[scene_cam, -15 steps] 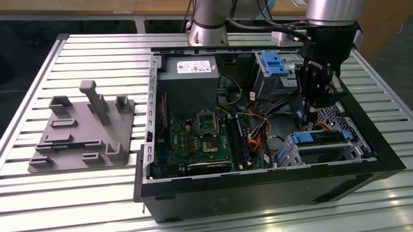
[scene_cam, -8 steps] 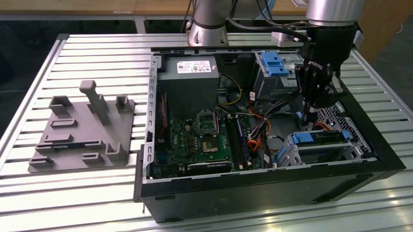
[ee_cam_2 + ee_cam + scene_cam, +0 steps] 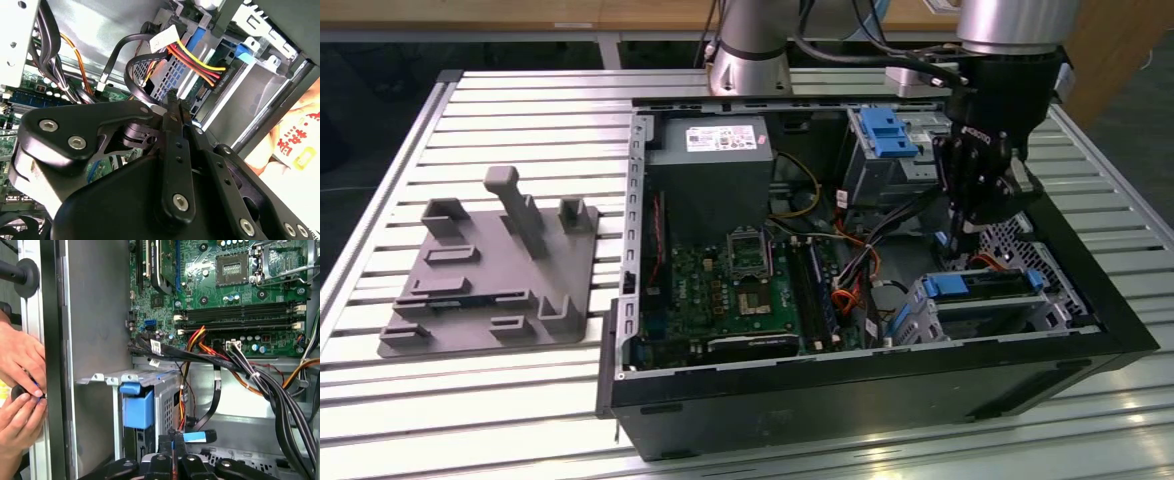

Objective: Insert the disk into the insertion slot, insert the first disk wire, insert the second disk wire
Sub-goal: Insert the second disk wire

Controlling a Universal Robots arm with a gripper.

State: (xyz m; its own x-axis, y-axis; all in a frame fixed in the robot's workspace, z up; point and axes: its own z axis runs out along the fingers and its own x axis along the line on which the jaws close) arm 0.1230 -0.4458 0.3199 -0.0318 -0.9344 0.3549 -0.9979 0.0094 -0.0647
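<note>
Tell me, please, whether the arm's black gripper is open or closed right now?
Black gripper: closed; whether it pinches anything cannot be told.

Silver arm [image 3: 1007, 25] reaches in at the exterior view's right. Black wrist [image 3: 1017, 85] points steeply down. Claw [image 3: 970, 232] hangs low below it, leaning a little toward the exterior view's left. In the second wrist view the fingers [image 3: 176, 150] lie pressed together, tips meeting; same closed look in the first wrist view.

Above the open case [image 3: 854, 385] we see free room; lower down, loose cables [image 3: 270, 390] crowd the gripper [image 3: 970, 238], with the drive cage [image 3: 987, 305] just beside and the case's wall [image 3: 1105, 300] near.
</note>
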